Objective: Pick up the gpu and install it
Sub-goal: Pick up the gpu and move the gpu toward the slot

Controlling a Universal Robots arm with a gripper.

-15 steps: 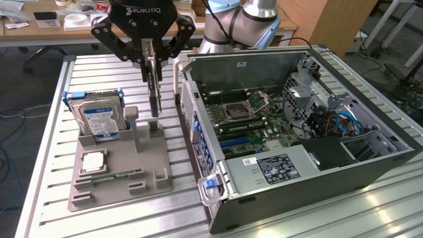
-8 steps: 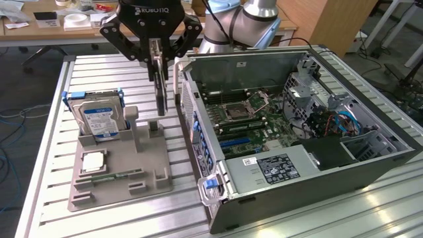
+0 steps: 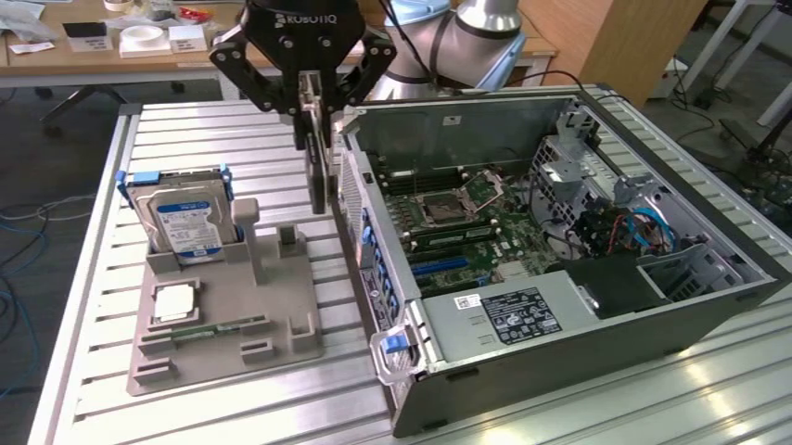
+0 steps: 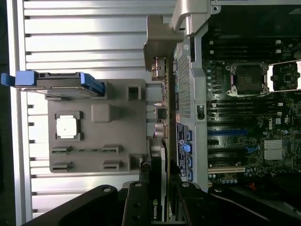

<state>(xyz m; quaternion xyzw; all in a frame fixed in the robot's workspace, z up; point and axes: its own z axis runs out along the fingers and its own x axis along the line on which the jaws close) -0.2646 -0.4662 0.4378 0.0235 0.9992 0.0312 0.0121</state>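
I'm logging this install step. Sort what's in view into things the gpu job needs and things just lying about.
Part of the job:
- gripper, shut on the gpu, which hangs on edge
- open computer case right beside it
- motherboard inside the case

Just lying about:
- hard drive
- processor chip
- memory stick
- grey holder carrying those three

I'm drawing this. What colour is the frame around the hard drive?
Blue. The frame around the hard drive shows best in the exterior view.
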